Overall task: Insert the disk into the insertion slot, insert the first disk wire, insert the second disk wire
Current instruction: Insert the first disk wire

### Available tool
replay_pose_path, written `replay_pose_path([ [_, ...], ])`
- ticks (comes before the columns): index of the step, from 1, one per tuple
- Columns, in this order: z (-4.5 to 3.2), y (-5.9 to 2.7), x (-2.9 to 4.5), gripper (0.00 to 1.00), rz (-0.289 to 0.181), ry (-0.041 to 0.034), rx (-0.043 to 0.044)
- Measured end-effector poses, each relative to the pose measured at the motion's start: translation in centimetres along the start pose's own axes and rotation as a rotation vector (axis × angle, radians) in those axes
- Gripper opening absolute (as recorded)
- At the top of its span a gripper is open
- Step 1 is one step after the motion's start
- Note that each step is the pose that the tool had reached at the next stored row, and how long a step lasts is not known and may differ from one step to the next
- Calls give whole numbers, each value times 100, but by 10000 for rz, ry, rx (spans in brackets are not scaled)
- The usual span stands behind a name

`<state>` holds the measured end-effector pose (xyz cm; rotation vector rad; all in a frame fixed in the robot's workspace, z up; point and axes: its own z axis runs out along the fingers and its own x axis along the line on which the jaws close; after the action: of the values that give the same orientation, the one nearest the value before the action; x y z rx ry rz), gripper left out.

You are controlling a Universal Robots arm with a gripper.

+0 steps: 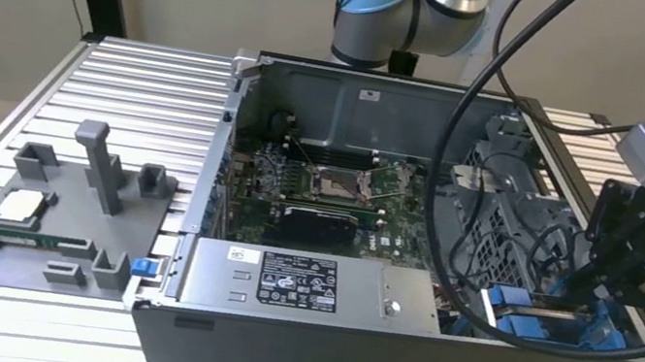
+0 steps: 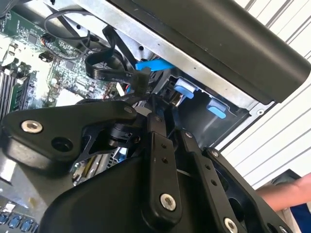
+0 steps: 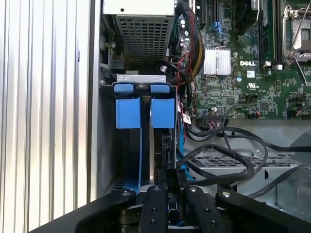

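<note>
The disk sits down in the insertion slot, and what shows of it is its blue carrier frame with two blue tabs. In the exterior view the carrier lies at the case's near corner on that view's right. My gripper hangs right over the bay, its black fingers drawn close together around a dark wire plug beside the disk's end. In the second wrist view the gripper meets a black flat wire near the blue tabs. Whether the plug is seated is hidden.
Loose black cables loop across the case floor beside the bay. The motherboard fills the case's middle; a grey metal box with a white sticker lies at its front. A grey fixture tray stands at the exterior view's left. A person's hand is near the case.
</note>
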<state>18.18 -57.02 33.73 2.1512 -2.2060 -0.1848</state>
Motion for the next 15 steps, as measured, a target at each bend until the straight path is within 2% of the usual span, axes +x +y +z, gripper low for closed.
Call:
replay_pose_path([
  [7,2,0,0,0,-2,1,0],
  [11,-20,3,-1,0,-9,-63,-2],
  [15,-34,4,-2,0,-11,-72,-2],
])
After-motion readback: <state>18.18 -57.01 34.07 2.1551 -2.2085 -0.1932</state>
